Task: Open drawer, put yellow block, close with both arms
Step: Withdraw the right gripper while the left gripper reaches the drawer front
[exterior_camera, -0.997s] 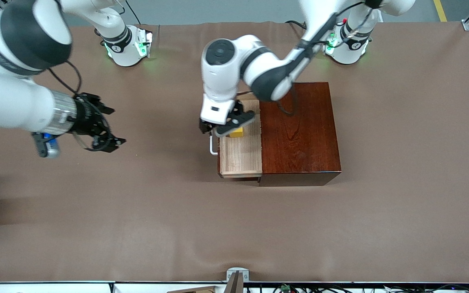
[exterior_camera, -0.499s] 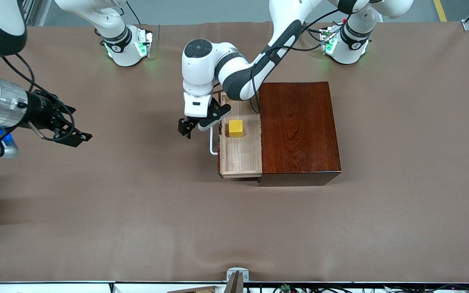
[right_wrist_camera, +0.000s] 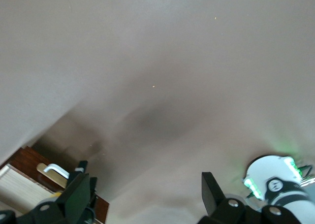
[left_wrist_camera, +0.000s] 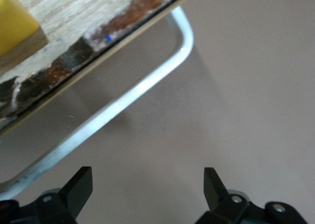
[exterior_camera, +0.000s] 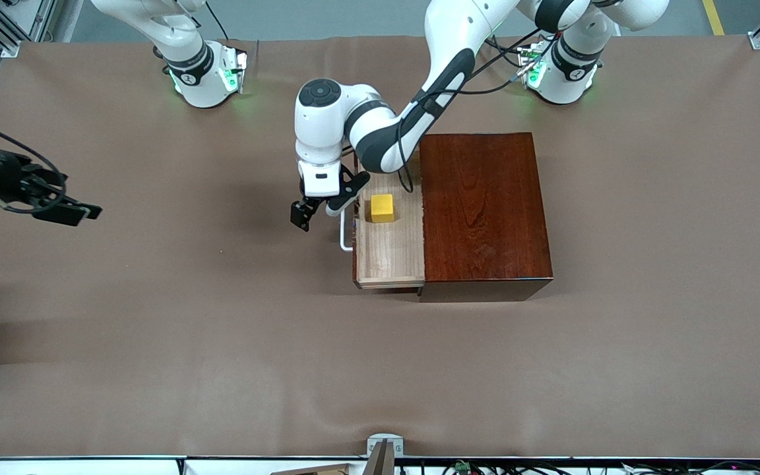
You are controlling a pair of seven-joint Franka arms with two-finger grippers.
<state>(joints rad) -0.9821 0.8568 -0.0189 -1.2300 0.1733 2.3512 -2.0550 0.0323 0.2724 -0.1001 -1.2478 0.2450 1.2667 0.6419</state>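
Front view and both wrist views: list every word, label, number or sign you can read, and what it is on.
No readable text in any view.
Right arm's base: a small dark mark on its band, too small to read.
Left arm's base: a like mark, too small to read.
Box, drawer, yellow block: no lettering.
Drawer front: a tiny blue dot, no text.

We see the yellow block (exterior_camera: 382,208) resting in the open drawer (exterior_camera: 390,254), just beside our empty, spread left hand (exterior_camera: 316,215) at its handle (exterior_camera: 344,236).
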